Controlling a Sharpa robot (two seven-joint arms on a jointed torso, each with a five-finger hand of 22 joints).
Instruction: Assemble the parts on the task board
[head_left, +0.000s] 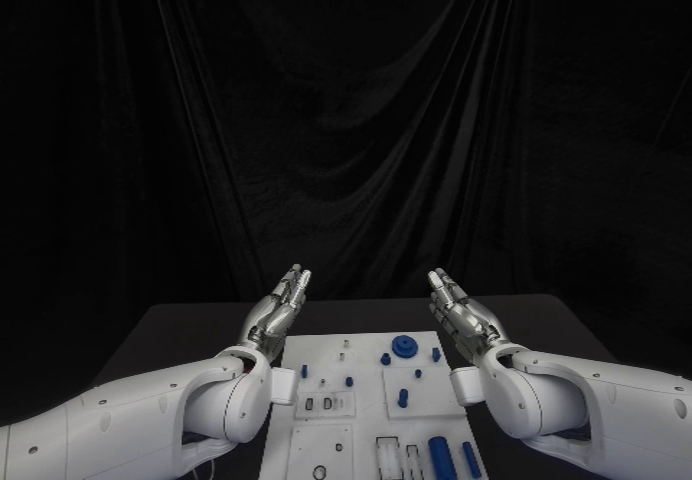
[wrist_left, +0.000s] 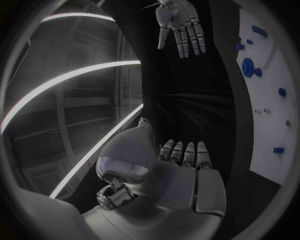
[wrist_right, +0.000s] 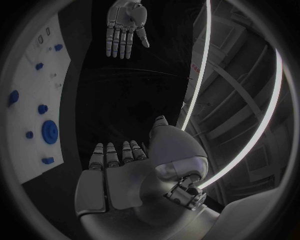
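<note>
I see both hands spread, empty: left hand (head_left: 278, 308), right hand (head_left: 462, 310); white rectangular task board (head_left: 346, 400) lies between and below, blue round knob (head_left: 405, 346) nearer the right.

We see the task board (head_left: 361, 400) lying flat on the bench (head_left: 173, 325), and we place everything by it. Above its far end the way is open: the left hand (head_left: 278, 305) and right hand (head_left: 459, 308) are raised at either side of that end, fingers straight and apart, holding nothing, with a clear gap between them. On the board, low blue parts stand up: a round knob (head_left: 405, 347) near the far end, small pegs (head_left: 402, 397) mid-board, longer cylinders (head_left: 441, 458) at the near end. Both forearms flank the board's long edges.
</note>
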